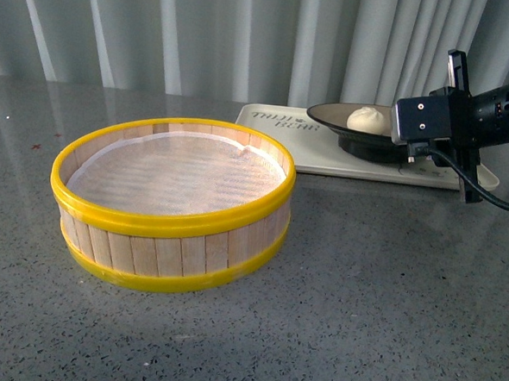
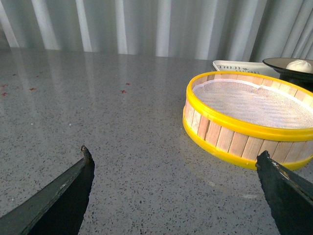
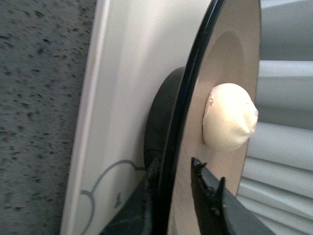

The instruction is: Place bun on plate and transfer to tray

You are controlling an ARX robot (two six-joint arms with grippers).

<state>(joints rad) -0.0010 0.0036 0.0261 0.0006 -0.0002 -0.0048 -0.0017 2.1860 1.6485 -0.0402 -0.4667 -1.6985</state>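
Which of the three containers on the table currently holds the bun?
The black-rimmed plate holds the bun. The yellow-rimmed steamer basket contains only its white liner, and the cream tray merely carries the plate.

White pleated bun (image 1: 369, 120) sits centred on the beige, black-rimmed plate (image 1: 328, 116). Plate stands upright on its black foot on the cream tray (image 1: 267, 122), behind the steamer.

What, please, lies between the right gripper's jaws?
The plate's black rim, in the right wrist view; the right gripper straddles it, with the bun just beyond.
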